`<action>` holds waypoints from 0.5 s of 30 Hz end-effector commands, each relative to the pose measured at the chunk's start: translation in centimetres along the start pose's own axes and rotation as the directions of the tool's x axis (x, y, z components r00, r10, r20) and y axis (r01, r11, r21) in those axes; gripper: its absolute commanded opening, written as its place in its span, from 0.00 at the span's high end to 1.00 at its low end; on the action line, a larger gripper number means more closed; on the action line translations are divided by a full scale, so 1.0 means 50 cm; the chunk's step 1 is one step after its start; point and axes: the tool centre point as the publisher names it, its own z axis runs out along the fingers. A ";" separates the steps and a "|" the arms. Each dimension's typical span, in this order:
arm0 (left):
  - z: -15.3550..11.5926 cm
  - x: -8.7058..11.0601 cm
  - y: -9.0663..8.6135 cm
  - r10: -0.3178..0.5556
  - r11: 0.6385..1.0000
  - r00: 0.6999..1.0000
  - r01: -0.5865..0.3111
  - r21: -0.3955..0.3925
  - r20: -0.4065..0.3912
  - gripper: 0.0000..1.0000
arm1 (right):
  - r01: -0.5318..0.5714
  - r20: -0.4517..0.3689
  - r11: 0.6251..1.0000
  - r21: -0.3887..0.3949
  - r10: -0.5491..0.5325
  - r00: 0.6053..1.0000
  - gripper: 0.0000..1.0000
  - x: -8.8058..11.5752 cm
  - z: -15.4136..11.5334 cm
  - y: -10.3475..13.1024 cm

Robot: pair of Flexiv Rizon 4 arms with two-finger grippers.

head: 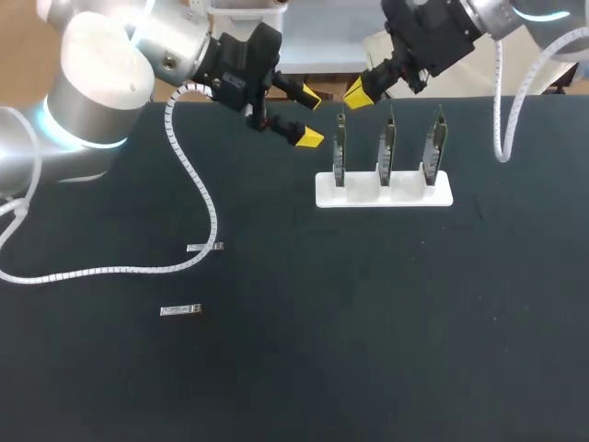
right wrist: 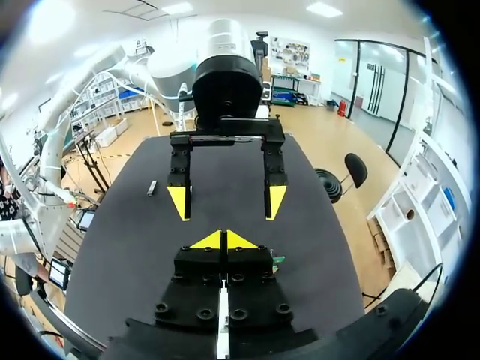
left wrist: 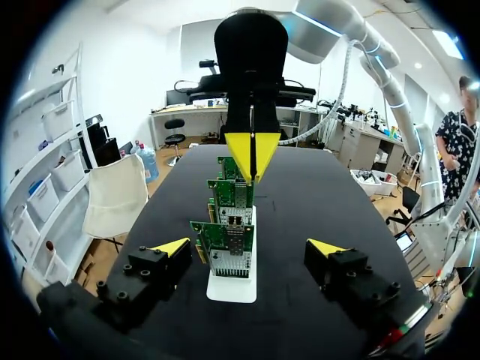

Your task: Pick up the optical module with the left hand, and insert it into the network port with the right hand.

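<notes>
In the head view the light is bright and even, and it falls from above. The pale shell of the left arm (head: 97, 60), at about ten o'clock, glares almost to white. The dark table (head: 368, 322) gives no reflection, and shadows on it are hardly visible. The yellow tips of the left end effector (head: 311, 118) look vivid.

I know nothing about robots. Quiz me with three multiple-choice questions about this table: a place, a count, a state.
1. The two silver modules lie: A on the table, left of the white stand; B in the stand; C in a gripper.
2. Upright circuit boards in the stand: A two; B three; C four.
3. The left gripper is: A open; B shut on a module; C shut on a board.
A: both lie flat on the dark table. B: three boards show. A: its yellow tips stand apart, holding nothing.
</notes>
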 end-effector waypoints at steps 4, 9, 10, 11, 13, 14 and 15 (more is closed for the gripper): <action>0.001 -0.001 0.003 -0.001 1.000 1.000 0.001 0.002 -0.004 0.00 | 0.004 -0.013 1.000 -0.004 -0.004 1.000 1.00 0.000 0.014 -0.010; 0.001 -0.001 0.003 -0.001 1.000 1.000 0.001 0.002 -0.004 0.00 | 0.004 -0.014 1.000 -0.007 -0.004 1.000 1.00 0.000 0.021 -0.015; 0.001 -0.001 0.003 -0.001 1.000 1.000 0.001 0.002 -0.004 0.00 | 0.004 -0.016 1.000 -0.008 -0.004 1.000 1.00 0.001 0.022 -0.016; 0.001 -0.001 0.003 -0.001 1.000 1.000 0.001 0.002 -0.004 0.00 | 0.005 -0.017 1.000 -0.010 -0.005 1.000 1.00 0.001 0.024 -0.017; 0.001 -0.001 0.003 -0.001 1.000 1.000 0.001 0.002 -0.004 0.00 | 0.009 -0.023 1.000 -0.013 -0.009 1.000 1.00 0.003 0.027 -0.020; 0.001 -0.001 0.003 -0.001 1.000 1.000 0.001 0.002 -0.004 0.00 | 0.007 -0.023 1.000 -0.016 -0.008 1.000 1.00 0.004 0.027 -0.021; 0.001 -0.001 0.003 -0.001 1.000 1.000 0.001 0.002 -0.004 0.00 | 0.007 -0.023 1.000 -0.018 -0.007 1.000 1.00 0.004 0.028 -0.022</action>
